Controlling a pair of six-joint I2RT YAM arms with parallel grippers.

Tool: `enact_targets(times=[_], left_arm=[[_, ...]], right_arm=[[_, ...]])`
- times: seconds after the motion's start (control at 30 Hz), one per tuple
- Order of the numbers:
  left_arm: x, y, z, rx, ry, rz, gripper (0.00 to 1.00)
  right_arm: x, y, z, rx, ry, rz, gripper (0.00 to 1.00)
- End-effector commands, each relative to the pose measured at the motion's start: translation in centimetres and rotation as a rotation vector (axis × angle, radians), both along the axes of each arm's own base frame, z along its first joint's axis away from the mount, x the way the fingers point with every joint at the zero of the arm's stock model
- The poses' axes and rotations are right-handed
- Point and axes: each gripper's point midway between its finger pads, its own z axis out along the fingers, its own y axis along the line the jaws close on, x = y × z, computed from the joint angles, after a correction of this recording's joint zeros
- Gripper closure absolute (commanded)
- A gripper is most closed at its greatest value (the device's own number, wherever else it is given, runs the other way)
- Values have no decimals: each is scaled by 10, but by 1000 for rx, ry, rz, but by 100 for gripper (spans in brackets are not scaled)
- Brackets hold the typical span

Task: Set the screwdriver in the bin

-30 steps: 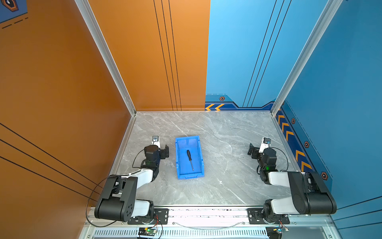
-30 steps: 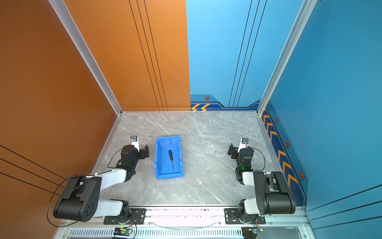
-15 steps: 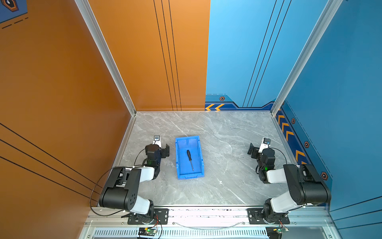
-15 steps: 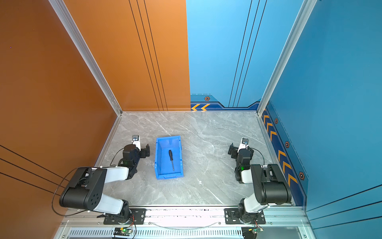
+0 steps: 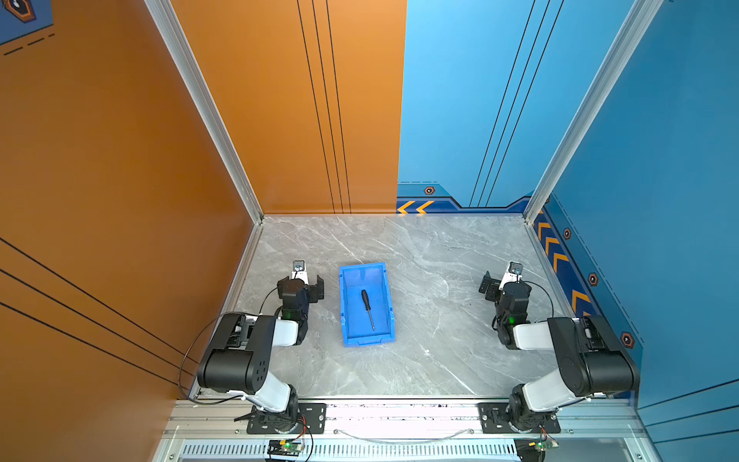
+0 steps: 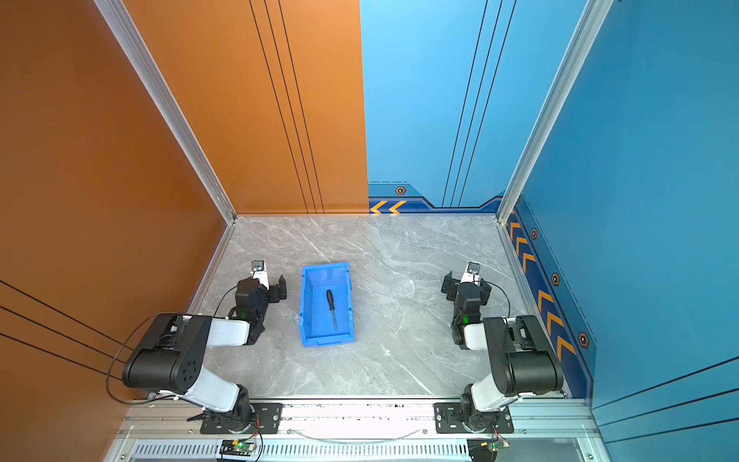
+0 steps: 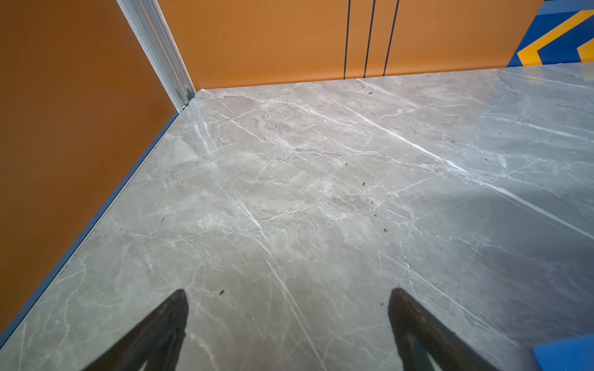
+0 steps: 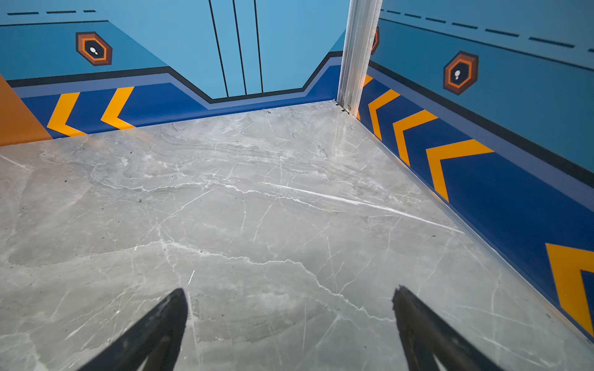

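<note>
Change: over the last second the big elbow links of my left arm [image 5: 236, 360] and right arm [image 5: 592, 360] have swung forward, away from the rear rail, the grippers staying nearly in place. The screwdriver [image 5: 367, 308] and the bin [image 5: 343, 304] have not shifted.
Meaning for the task: I judge it done. The tool is inside the tray and both grippers are empty and clear of it.
Left hold: the left gripper [image 7: 289, 295] has its jaws spread wide, with only bare marble between them. It grips nothing. In both top views it sits low, near the bin's left long wall and apart from it.
Right hold: the right gripper [image 8: 291, 294] is also spread wide and empty. It is well apart from the bin, toward the blue side wall.
Tool: the screwdriver lies flat on the bin's floor. Its black handle points toward the far end and its thin silver shaft toward the near, lower end, slightly slanted. It touches neither gripper.
Tray: the bin is bright blue and rectangular. It stands between the arms, closer to the left one. One corner [image 7: 565, 356] shows in the left wrist view.
Surface: the table [image 5: 440, 320] is grey marble with white veins and small dark specks.
Writing: I can read none. The walls carry only yellow chevrons [image 8: 90, 109] and hexagonal badges [image 8: 94, 48], each with a small white mark. No brand on the arms is legible.
</note>
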Motion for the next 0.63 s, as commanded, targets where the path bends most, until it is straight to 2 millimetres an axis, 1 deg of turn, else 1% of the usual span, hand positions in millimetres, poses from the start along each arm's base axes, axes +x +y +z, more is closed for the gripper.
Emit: enact_targets(times=[0.0, 0.6], left_arm=[[1, 0, 1, -18, -15, -5, 2], [2, -1, 0, -35, -8, -26, 2]], right_arm=[[1, -3, -2, -14, 15, -24, 0], [1, -3, -2, -15, 15, -25, 0]])
